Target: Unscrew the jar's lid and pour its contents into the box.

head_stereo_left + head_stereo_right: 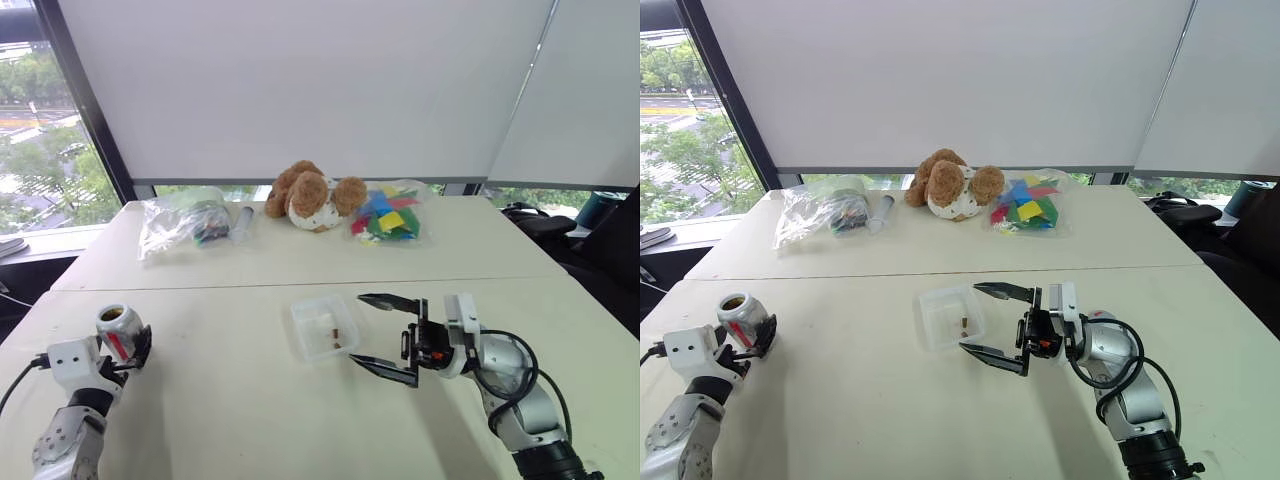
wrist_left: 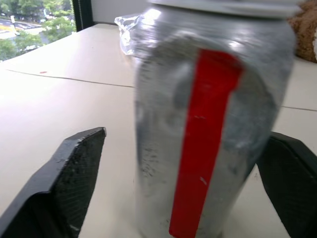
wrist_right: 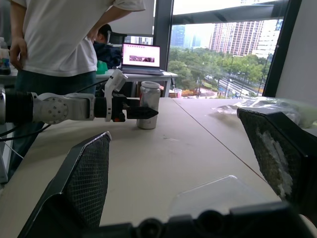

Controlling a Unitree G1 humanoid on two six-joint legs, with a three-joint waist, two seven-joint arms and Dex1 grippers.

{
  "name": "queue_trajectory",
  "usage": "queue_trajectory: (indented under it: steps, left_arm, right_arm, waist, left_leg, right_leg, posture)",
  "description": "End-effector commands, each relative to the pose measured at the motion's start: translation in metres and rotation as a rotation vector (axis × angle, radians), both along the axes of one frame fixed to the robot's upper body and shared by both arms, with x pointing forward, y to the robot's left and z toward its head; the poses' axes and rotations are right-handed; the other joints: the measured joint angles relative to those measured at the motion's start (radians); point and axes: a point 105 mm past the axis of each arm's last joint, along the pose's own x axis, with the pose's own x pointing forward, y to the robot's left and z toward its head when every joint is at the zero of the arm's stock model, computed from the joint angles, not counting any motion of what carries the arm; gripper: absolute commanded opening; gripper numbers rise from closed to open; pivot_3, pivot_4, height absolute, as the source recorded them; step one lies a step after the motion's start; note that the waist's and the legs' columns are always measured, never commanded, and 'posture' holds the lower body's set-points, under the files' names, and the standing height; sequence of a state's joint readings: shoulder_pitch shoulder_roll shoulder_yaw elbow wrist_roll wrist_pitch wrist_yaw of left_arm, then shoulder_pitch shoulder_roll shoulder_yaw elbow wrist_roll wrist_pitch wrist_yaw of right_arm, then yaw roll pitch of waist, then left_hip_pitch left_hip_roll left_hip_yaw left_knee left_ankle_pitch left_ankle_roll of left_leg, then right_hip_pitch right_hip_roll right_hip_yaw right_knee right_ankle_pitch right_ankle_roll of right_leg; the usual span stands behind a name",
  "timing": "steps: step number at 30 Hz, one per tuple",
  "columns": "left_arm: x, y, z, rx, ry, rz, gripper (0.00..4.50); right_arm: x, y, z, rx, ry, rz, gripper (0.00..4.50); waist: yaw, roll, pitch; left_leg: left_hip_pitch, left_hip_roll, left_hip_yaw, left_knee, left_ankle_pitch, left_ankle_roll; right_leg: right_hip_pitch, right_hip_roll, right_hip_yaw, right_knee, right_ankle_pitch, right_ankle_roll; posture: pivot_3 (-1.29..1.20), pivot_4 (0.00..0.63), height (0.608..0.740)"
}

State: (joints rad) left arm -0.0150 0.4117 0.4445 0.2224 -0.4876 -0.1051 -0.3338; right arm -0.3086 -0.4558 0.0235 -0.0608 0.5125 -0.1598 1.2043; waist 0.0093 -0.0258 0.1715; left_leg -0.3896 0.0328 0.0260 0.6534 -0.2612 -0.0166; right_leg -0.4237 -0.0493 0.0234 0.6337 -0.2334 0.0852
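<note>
The left gripper (image 1: 133, 350) stands with its fingers spread apart on either side of the jar (image 1: 118, 328); in the left wrist view a gap shows between one black pad (image 2: 74, 168) and the silver wall, so the jaws bracket the jar without clamping it; the other pad sits low at the jar's far side, and whether it touches I cannot tell. The jar stands upright on the table (image 1: 220, 400), long axis vertical, mouth up and uncovered, red stripe running down the side that faces the left wrist; its inside looks dark.

The right gripper (image 1: 388, 335) is spread wide and holds nothing; its fingers point sideways toward the box (image 1: 325, 327), just beside it, one finger above the other, tips short of the box's rim.

The box lies flat, well apart from the jar toward the right arm; a few dark-brown bits (image 1: 338, 335) rest inside it.

Beyond the box, at the table's far edge, sit a teddy bear (image 1: 312, 195), a bag of coloured pieces (image 1: 388, 215), a clear bag (image 1: 185, 220) and a clear tube (image 1: 241, 222). In the right wrist view a person (image 3: 59, 44) stands behind the jar.
</note>
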Motion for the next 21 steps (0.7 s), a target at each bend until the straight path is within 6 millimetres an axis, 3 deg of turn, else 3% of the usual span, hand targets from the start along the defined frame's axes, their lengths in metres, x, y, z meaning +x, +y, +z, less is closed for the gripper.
queue_trajectory:
  steps: [1,9,14,18,21]
  left_arm:
    - [-0.008,0.006,0.014,0.043,-0.043,0.010,4.45]
    - [-0.022,0.010,0.006,0.058,0.031,-0.015,4.45]
    - [-0.041,-0.002,0.007,0.155,0.114,-0.164,4.45]
    - [-0.066,-0.020,0.007,0.384,0.230,-0.369,4.45]
    - [-0.082,-0.035,0.020,0.568,0.262,-0.524,4.45]
  right_arm:
    - [-0.001,-0.009,0.009,-0.004,-0.038,-0.018,4.50]
    - [-0.006,-0.023,0.002,-0.036,0.001,-0.060,4.50]
    - [-0.014,-0.050,-0.003,-0.086,0.038,-0.135,4.50]
    - [-0.026,-0.080,-0.009,-0.178,0.077,-0.186,4.50]
    - [-0.037,-0.107,-0.012,-0.276,0.112,-0.224,4.50]
  waist:
    - [0.000,0.000,0.000]
    - [0.000,0.000,0.000]
    - [0.000,0.000,0.000]
    - [0.000,-0.001,0.000]
    - [0.001,0.000,-0.001]
  left_leg:
    - [0.000,0.000,0.000,0.000,0.000,0.000]
    - [0.000,0.000,0.000,0.000,0.000,0.000]
    - [0.000,0.001,0.000,-0.002,0.000,0.000]
    - [0.000,0.001,0.001,-0.002,0.000,0.000]
    - [0.001,0.002,0.002,-0.003,0.000,0.000]
  right_leg:
    - [0.000,0.000,0.000,0.000,0.000,0.000]
    - [0.000,0.000,0.000,0.000,-0.002,-0.003]
    - [0.000,-0.001,0.000,-0.002,-0.002,-0.004]
    - [0.000,-0.001,0.000,-0.003,-0.004,-0.007]
    - [-0.001,-0.003,0.000,-0.004,-0.005,-0.008]
  posture:
    - [0.00,0.150,0.740]
    - [0.00,0.150,0.740]
    - [0.00,0.150,0.740]
    - [0.00,0.150,0.740]
    - [0.00,0.150,0.740]
